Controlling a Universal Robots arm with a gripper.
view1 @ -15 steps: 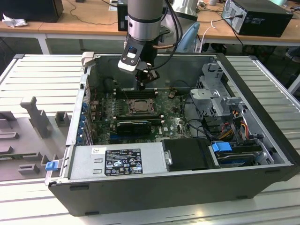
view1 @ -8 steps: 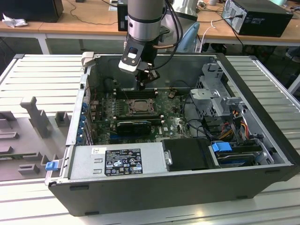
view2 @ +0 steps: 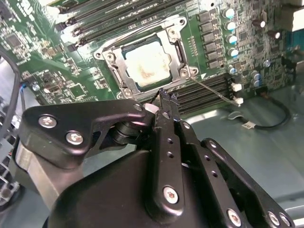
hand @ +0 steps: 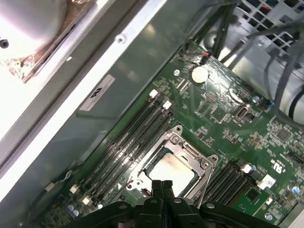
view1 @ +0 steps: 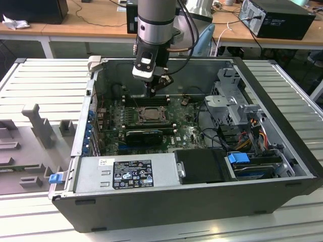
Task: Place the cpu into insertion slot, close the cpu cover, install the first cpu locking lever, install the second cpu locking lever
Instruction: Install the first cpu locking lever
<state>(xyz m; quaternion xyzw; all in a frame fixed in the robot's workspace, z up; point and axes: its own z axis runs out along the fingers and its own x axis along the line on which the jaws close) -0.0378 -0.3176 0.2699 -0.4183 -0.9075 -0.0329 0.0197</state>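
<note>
Two fingers (hand: 154, 186) of the gripper (hand: 160, 183) are pressed flat together with nothing between them, as we see in both wrist views. In the second wrist view the joined tips of the gripper (view2: 166, 97) hang just above the edge of the insertion slot (view2: 108, 57), apart from the board. The cpu (view2: 147, 69) lies flat inside that slot, its pale metal top stained in the middle. The cpu cover (view2: 175, 50) lies down over it, so that the chip shows through the square cut-out. From one corner of the socket a thin wire lever (view2: 213, 89) sticks out across the nearby memory slots (view2: 209, 97); we cannot tell whether it is latched.

Around the socket we note the green motherboard (view2: 42, 57), and in the first wrist view a round coin cell (hand: 199, 72) sits farther off on it.

In the exterior view the arm (view1: 156, 20) reaches down into the open computer case (view1: 202, 201), with the gripper (view1: 151, 91) over the far side of the socket. A black graphics card (view1: 144, 136) lies just on the near side of the cpu (view1: 150, 115), and a grey power supply (view1: 126, 174) lies nearer still. The case rests on a ribbed metal table (view1: 35, 80).
</note>
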